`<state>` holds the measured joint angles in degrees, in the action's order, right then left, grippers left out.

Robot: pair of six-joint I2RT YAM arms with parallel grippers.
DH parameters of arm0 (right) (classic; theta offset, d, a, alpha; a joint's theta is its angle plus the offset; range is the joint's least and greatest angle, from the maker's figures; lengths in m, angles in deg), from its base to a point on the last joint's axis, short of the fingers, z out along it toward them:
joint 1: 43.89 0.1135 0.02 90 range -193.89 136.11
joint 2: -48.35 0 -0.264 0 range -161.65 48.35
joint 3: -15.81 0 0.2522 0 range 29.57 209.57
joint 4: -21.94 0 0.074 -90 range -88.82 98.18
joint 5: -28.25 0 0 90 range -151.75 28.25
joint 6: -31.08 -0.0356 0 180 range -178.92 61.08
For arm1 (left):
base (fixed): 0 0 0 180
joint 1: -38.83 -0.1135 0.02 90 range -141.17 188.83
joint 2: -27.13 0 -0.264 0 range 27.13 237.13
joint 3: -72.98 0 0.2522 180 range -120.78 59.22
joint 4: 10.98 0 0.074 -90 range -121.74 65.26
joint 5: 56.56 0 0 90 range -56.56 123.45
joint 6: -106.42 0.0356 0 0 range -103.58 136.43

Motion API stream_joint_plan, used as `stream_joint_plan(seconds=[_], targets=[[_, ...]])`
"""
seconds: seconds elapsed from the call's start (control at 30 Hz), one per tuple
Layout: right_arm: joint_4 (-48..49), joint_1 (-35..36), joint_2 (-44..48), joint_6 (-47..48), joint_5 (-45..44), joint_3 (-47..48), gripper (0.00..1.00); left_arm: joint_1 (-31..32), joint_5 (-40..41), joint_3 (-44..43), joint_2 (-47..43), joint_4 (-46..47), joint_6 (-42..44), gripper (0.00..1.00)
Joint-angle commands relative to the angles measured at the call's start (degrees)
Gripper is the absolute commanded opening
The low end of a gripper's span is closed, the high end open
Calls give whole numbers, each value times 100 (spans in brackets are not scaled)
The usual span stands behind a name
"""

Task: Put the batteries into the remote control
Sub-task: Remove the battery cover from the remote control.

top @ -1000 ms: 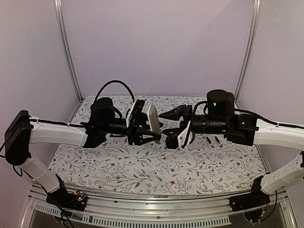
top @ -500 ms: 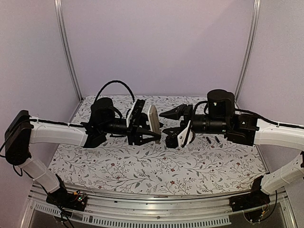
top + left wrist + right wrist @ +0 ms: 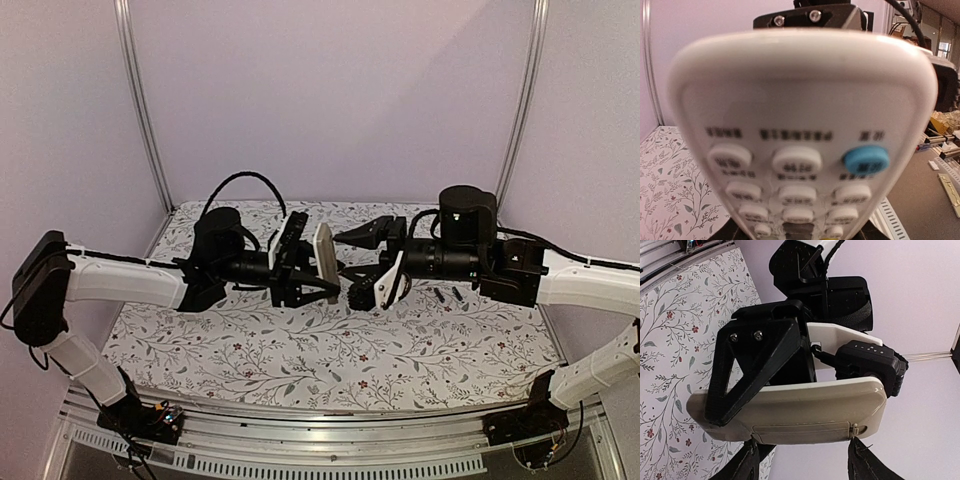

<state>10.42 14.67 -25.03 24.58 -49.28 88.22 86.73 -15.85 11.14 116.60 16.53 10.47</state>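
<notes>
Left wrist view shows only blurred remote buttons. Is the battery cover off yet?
Observer: No. The right wrist view shows the back of the remote, and its battery cover is closed.
Operator: Where are the batteries?
Observer: Two batteries lie on the table, by the right arm.
Operator: Who's holding the remote?
Observer: The left fingers clamp it. The right fingers are spread open at its edge.

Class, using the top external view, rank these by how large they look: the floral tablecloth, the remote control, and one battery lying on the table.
1. the floral tablecloth, by far the largest.
2. the remote control, held raised and nearly edge-on, so nearer the camera.
3. the battery, clearly the smallest.
</notes>
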Motion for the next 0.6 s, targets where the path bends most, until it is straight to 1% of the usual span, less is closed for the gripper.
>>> stream_joint_plan(seconds=[0.0,0.2,0.4,0.57], targets=[[98,48,17,-36,-69,128,59,35,-52,-68,121,13,75,0],[36,50,-44,15,-43,129,59,31,-51,-92,121,-29,161,0],[-192,50,-174,85,-96,210,57,26,-82,-150,126,-214,257,0],[-186,50,-183,96,-84,228,55,13,-51,-226,129,-451,389,0]])
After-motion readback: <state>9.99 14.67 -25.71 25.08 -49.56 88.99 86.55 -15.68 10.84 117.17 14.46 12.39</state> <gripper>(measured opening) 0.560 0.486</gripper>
